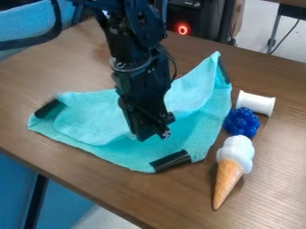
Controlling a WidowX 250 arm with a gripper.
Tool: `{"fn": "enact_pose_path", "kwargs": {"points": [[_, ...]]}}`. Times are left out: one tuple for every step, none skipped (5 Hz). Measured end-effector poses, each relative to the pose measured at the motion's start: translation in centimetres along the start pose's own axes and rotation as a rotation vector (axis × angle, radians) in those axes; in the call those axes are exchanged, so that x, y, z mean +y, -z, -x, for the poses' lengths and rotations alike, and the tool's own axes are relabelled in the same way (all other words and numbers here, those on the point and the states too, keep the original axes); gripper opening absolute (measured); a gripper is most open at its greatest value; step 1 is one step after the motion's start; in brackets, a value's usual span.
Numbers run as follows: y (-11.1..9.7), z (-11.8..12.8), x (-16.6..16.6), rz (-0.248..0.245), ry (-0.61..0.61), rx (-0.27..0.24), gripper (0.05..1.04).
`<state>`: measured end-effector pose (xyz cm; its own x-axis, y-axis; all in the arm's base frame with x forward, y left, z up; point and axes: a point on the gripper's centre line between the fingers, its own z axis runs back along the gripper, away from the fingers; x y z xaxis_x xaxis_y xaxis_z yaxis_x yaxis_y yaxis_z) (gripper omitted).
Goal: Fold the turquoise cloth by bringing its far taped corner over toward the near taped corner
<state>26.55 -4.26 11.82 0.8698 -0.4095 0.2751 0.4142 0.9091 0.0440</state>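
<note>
Turquoise cloth [194,127] lies rumpled on the table [278,179] beneath the gripper [154,136], whose grip I cannot tell

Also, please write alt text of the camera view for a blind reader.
A black robot gripper hangs over a rumpled turquoise cloth with black patches on a brown table. Beside the cloth lie a white spool, a bumpy blue object and a toy ice cream cone.

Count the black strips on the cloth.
3: a left strip, a near strip and a far-right strip, each at a corner of the cloth. Another may be hidden under a fold.
</note>
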Motion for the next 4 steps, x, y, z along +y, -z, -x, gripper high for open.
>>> {"fn": "enact_pose_path", "kwargs": {"points": [[-0.8, -0.2, -0.7, 0.091, -0.011, 0.006, 0.498], [-1.3, -0.4, -0.3, 0.176, -0.035, 0.038, 0.797], [-2.6, -0.5, 1.1, 0.205, -0.063, 0.027, 0.998], [-5.2, -1.0, 3.0, 0.088, -0.137, -0.095, 1.001]]}}
